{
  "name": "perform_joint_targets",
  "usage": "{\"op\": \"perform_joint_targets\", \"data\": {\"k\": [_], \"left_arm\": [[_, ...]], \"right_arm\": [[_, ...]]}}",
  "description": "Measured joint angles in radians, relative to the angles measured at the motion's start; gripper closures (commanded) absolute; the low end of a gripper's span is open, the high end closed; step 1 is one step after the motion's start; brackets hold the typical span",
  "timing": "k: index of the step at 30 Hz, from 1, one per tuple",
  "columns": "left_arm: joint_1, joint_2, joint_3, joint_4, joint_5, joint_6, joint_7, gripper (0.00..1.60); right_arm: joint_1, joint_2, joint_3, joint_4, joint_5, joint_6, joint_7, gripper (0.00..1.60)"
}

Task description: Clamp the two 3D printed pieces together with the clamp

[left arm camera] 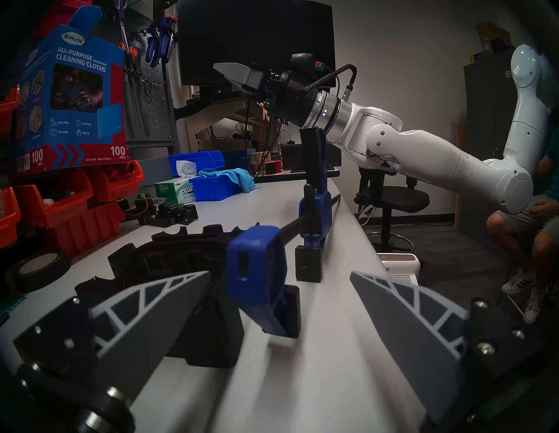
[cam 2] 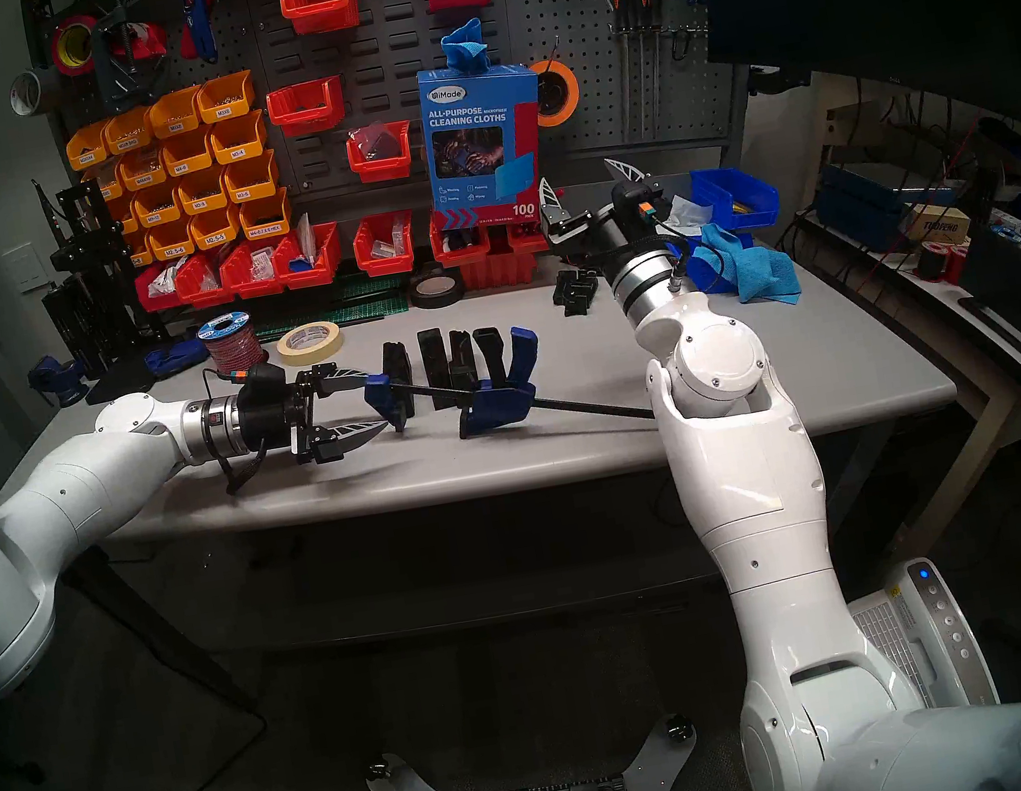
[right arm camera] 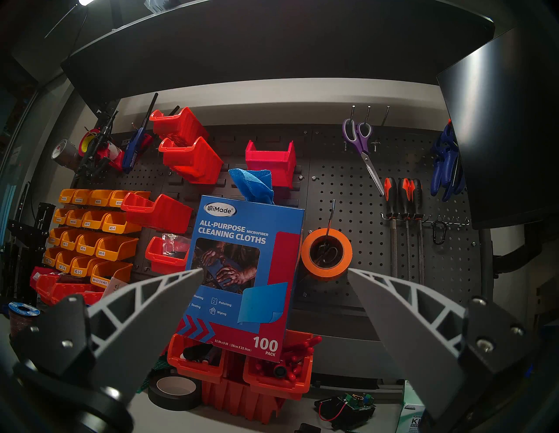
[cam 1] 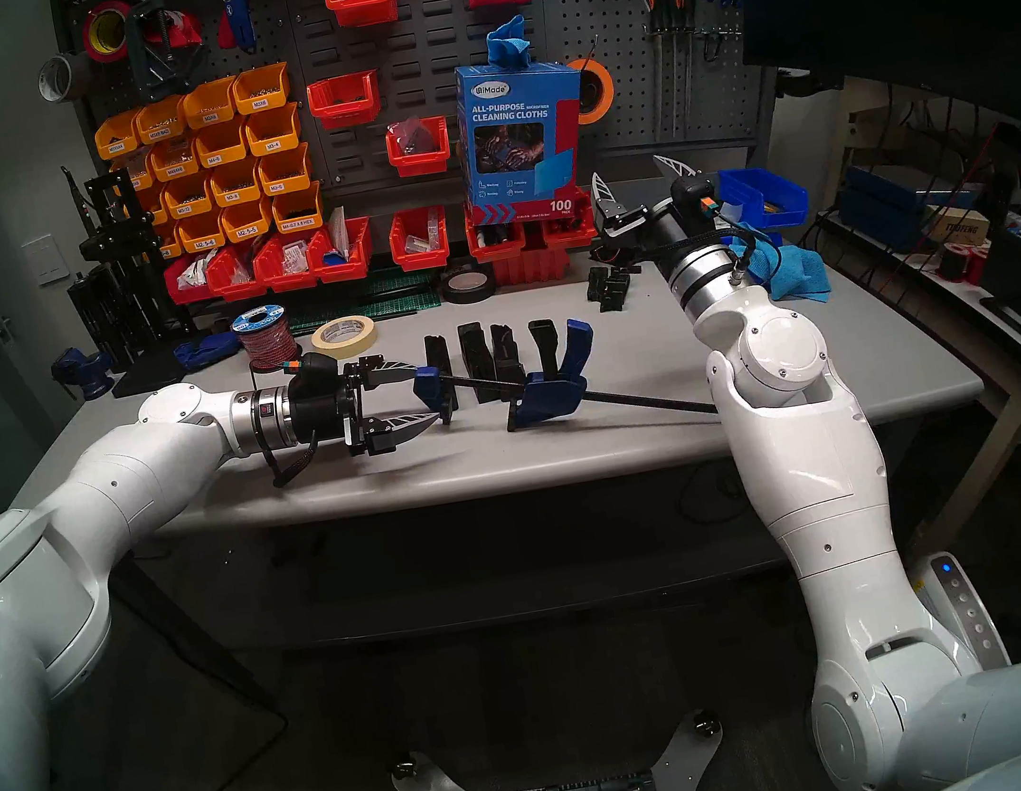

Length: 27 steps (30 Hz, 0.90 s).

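— Left gripper point(cam 1: 411, 397) spreading wide at centre frame, flanking the clamp point(cam 1: 550, 386)'s end jaw, holding nothing.
— Right gripper point(cam 1: 637, 178) gaping too, upper right, gripping nothing.
— Clamp lying mid-table point(cam 1: 570, 452), the 3D printed pieces point(cam 1: 489, 358) standing just behind the bar.
— Leaving bare table along the near edge.

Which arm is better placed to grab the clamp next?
Left. The left gripper is open and level at the clamp's end jaw on the table. The right gripper is raised, open, and points toward the pegboard.
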Motion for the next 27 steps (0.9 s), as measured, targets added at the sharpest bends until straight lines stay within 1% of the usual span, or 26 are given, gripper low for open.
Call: {"op": "perform_joint_targets", "data": {"k": [7,18,27], "left_arm": [[-0.007,0.000,0.018,-0.001,-0.013,0.000,0.000,0.00],[-0.027,-0.029,0.041,0.055,-0.026,0.004,-0.002,0.00],[-0.038,-0.041,0.055,0.069,-0.035,0.004,-0.004,0.00]], "right_arm": [[0.000,0.000,0.000,0.000,0.000,0.000,0.000,0.00],[0.000,0.000,0.000,0.000,0.000,0.000,0.000,0.00],[0.000,0.000,0.000,0.000,0.000,0.000,0.000,0.00]]}}
